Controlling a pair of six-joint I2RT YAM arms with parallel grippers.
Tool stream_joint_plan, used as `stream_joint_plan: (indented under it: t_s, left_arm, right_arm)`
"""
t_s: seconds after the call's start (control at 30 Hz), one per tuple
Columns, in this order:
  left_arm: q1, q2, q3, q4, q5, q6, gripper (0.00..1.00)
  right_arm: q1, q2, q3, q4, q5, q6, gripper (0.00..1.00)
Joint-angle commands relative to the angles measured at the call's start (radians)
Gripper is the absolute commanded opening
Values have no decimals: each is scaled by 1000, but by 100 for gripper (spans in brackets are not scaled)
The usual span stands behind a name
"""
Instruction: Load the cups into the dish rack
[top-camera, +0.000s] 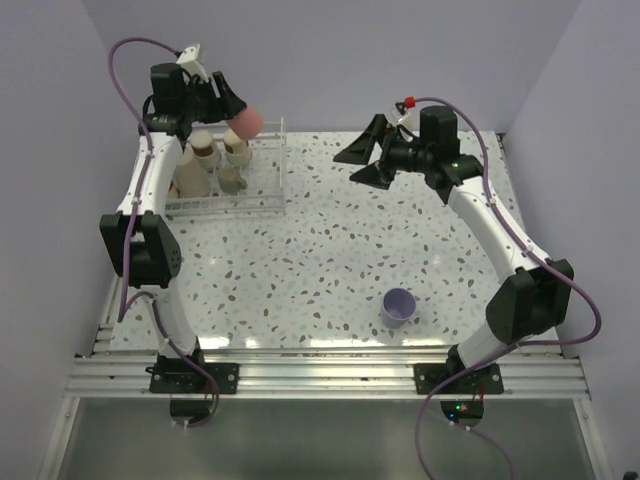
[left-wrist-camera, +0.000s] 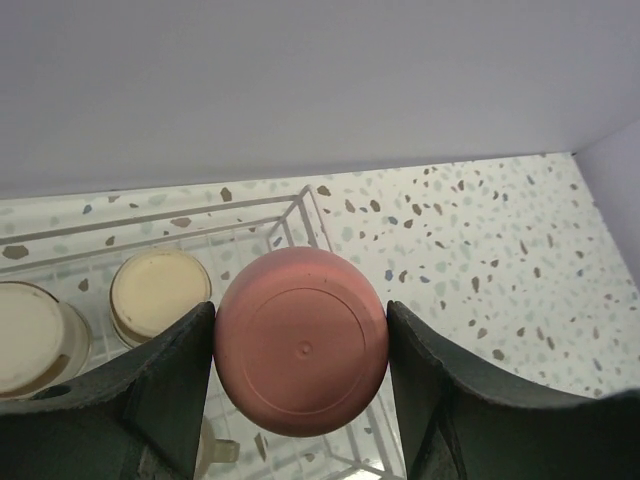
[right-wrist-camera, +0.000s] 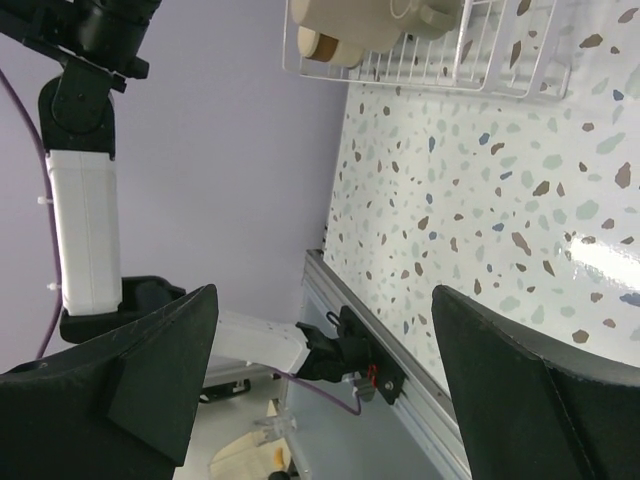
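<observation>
My left gripper (top-camera: 238, 115) is shut on a red cup (top-camera: 247, 123), held bottom outward above the far right part of the white wire dish rack (top-camera: 276, 165). In the left wrist view the red cup (left-wrist-camera: 300, 340) fills the gap between both black fingers (left-wrist-camera: 160, 390), with the rack (left-wrist-camera: 300, 212) below. Several beige cups (top-camera: 206, 150) stand in the rack; two of them (left-wrist-camera: 160, 292) lie under the gripper. A lavender cup (top-camera: 398, 306) stands alone on the table near the front right. My right gripper (top-camera: 362, 160) hangs open and empty above the table's far middle.
The speckled table (top-camera: 320, 250) is boxed in by lavender walls at the back and sides. A metal rail (top-camera: 330, 365) runs along the near edge. The right wrist view shows the rack's corner (right-wrist-camera: 480, 72) with beige cups (right-wrist-camera: 350, 25) and the left arm (right-wrist-camera: 85, 230).
</observation>
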Motion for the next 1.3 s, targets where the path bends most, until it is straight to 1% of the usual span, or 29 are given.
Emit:
stream_joint_plan:
  t_s: [0.0,0.17,0.37,0.53,0.9,1.07,1.13,1.27]
  left_arm:
    - [-70,27,131,-97,-123,156,0]
    - [-145,62,146,-100,-252,227,0]
    - [-171,136,198,-114,-313,248,0]
    - [-171,197,243,-112,-312,247,0]
    - [-175,289,270,-88,-298,238,0]
    - [-190,311,269,-54,-333,262,0]
    - [-198,325,275,-54,-367,276,0]
    - [-198,348,281,-51,-384,278,0]
  right_arm:
    - [-10,24,54,-13,11,-33,91]
    - [-22,38,74,-36,15,-48,91]
    - [-37,47,74,-43,18,-59,91]
    - [-48,58,74,-47,18,-64,91]
    - [-74,89,86,-50,14,-71,90]
    - [-79,99,91,-50,14,-71,90]
    - [-80,103,89,-50,15,-71,90]
    - [-85,104,89,-50,17,-73,90]
